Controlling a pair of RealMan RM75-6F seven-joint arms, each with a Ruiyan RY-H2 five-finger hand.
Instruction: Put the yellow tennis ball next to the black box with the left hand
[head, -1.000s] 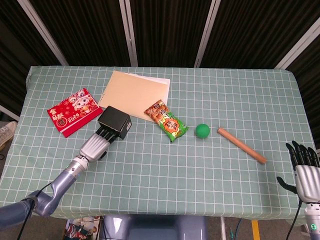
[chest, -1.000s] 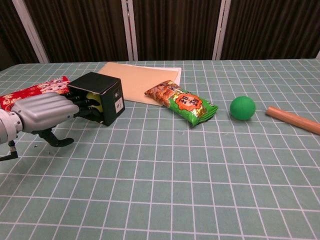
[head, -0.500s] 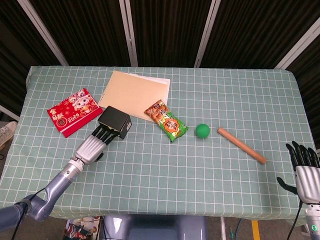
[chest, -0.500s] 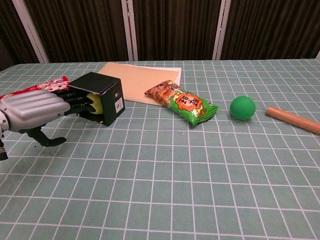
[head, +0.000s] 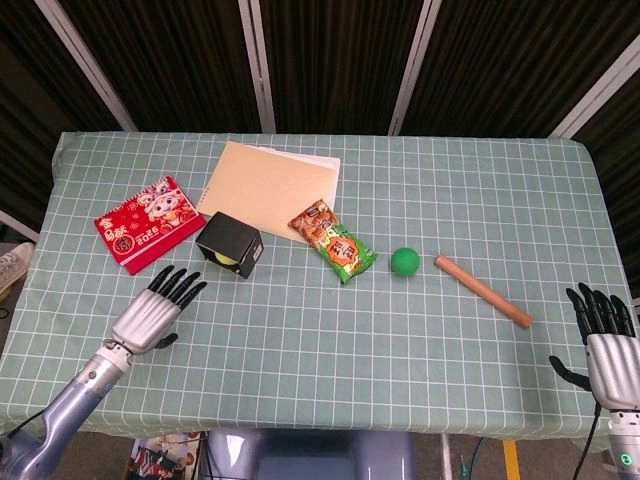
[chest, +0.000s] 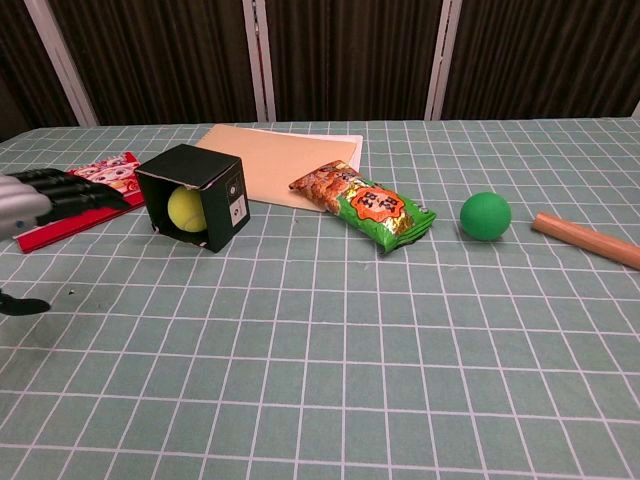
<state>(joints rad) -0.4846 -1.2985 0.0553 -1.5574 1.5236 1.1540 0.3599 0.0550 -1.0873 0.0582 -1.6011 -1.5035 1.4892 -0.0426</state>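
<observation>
The yellow tennis ball (chest: 186, 210) sits inside the black box (chest: 212, 182), in the opening on its near-left face. In the head view only a yellow sliver of the ball (head: 222, 260) shows at the near edge of the box (head: 230, 243). My left hand (head: 155, 309) hovers near-left of the box, apart from it, with its fingers spread and nothing in it. It shows at the chest view's left edge as the left hand (chest: 40, 200). My right hand (head: 603, 343) is open at the table's right near corner.
A red packet (head: 150, 222) lies left of the box, and a tan folder (head: 270, 185) lies behind it. To the right are a snack bag (head: 333, 241), a green ball (head: 404, 261) and a wooden stick (head: 483, 291).
My left hand has let go of the tennis ball at the box and drawn back toward the near-left, its fingers spreading. The ball stays inside the box. The right hand has barely moved.
</observation>
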